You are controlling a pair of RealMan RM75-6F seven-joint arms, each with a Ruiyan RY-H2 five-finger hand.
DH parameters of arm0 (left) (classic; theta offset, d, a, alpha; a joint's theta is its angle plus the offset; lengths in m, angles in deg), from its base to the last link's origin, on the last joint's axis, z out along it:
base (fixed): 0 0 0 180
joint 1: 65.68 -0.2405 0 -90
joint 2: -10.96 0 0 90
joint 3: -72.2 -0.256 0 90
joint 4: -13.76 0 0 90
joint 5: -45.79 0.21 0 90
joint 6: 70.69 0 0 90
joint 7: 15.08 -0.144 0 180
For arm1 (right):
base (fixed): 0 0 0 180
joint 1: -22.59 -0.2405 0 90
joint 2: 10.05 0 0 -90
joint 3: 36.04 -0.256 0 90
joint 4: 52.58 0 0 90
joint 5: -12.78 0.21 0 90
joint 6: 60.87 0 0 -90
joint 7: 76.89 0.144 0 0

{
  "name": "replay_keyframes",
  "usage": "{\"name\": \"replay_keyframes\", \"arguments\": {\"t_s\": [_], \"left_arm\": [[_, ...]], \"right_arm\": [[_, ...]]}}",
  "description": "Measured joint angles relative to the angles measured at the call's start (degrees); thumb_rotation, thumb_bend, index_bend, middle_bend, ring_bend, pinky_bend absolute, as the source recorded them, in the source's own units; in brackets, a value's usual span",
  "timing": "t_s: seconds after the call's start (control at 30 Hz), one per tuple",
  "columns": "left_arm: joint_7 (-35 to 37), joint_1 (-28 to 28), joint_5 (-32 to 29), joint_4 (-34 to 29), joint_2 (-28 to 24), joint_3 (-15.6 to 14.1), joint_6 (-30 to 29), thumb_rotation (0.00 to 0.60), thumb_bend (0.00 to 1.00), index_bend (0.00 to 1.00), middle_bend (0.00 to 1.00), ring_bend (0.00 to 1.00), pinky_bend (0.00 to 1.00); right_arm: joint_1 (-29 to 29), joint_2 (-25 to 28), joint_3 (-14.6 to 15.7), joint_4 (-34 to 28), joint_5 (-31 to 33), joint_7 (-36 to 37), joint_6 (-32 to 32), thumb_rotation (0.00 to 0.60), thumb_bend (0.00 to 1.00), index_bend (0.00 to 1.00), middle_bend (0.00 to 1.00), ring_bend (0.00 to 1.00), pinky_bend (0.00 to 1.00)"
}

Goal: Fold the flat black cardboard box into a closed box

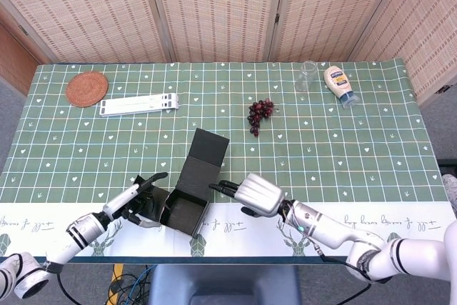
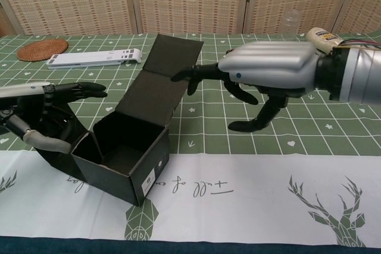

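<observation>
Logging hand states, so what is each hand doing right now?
Left hand: open, cupped against the black box's side, not gripping.
Right hand: open, fingertips at the raised lid, holding nothing.

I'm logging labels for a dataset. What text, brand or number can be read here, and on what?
White sticker on the black box: print too small to read.
Squeeze bottle label: blurred, unreadable.
Script on the tablecloth's white border: upside down in the chest view, not legible.
White stand: no readable text.

No legible text on anything.
</observation>
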Motion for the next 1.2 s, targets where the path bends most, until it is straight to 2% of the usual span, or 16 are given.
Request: {"name": "replay_keyframes", "arguments": {"t_s": [0.17, 0.37, 0.7, 1.0, 1.07, 1.2], "left_arm": [[-0.4, -0.9, -0.6, -1.3, -1.2, 0.7, -0.7, 0.600, 0.10, 0.00, 0.00, 0.57, 0.84], [-1.5, -1.9, -1.0, -2.4, -2.2, 1.3, -1.0, 0.600, 0.10, 0.00, 0.00, 0.57, 0.84], [-2.4, -3.2, -1.1, -3.7, -3.4, 2.0, -1.6, 0.600, 0.10, 0.00, 0.00, 0.57, 0.84], [-1.8, -4.1, -0.9, -3.9, -4.1, 2.2, -1.7, 0.600, 0.10, 0.00, 0.00, 0.57, 0.84], [-1.6, -4.3, -0.7, -3.8, -4.3, 2.2, -1.7, 0.600, 0.10, 0.00, 0.00, 0.57, 0.84], [-1.3, -4.5, -0.4, -3.7, -4.4, 2.3, -1.9, 0.600, 0.10, 0.00, 0.00, 0.57, 0.84]], "right_arm": [[0.4, 0.0, 0.0, 0.3, 1.1, 0.4, 1.6, 0.600, 0.36, 0.00, 0.19, 0.73, 1.00], [-0.5, -1.9, -1.9, 2.9, 4.5, 1.1, 5.5, 0.600, 0.36, 0.00, 0.20, 0.73, 1.00], [-6.5, -9.6, -9.8, 11.3, 12.4, 0.8, 13.1, 0.600, 0.36, 0.00, 0.19, 0.73, 1.00], [-11.4, -14.0, -15.0, 15.4, 20.6, -0.5, 17.7, 0.600, 0.36, 0.00, 0.18, 0.73, 1.00], [-11.4, -14.5, -15.6, 15.3, 21.6, -0.2, 17.7, 0.600, 0.36, 0.00, 0.17, 0.73, 1.00], [-9.3, -13.0, -14.6, 12.5, 21.5, 1.5, 16.3, 0.600, 0.36, 0.00, 0.16, 0.73, 1.00]]}}
